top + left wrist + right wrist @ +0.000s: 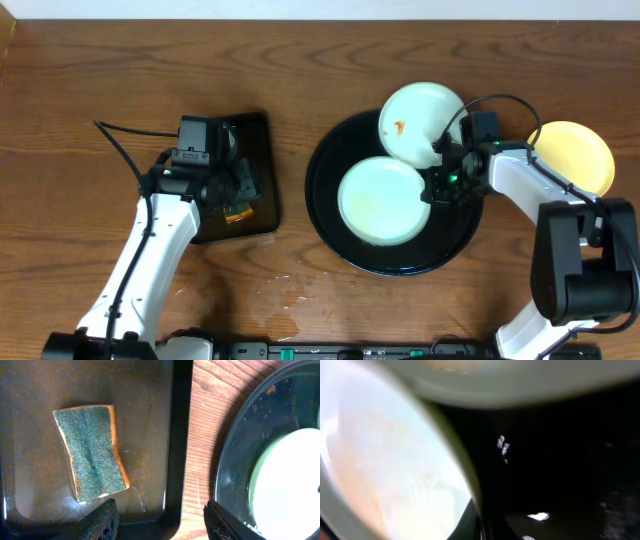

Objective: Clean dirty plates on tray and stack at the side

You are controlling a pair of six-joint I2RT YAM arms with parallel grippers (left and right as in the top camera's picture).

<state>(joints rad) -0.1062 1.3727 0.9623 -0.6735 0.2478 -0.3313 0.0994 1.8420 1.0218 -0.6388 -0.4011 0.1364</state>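
Note:
The round black tray (330,225) holds a mint-white plate (378,200) lying flat. A second mint-white plate (420,122) with an orange smear leans on the tray's far rim. A pale yellow plate (572,155) lies on the table at the right. My right gripper (438,186) is at the flat plate's right edge. In the blurred right wrist view its fingers (480,527) are closed on that plate's rim (395,460). My left gripper (160,522) is open and empty, above a green-topped sponge (92,452).
The sponge lies in a smaller rectangular black tray (262,205) to the left of the round tray. A strip of bare wood (200,435) separates the two trays. Small water spots are on the table near the front (285,295).

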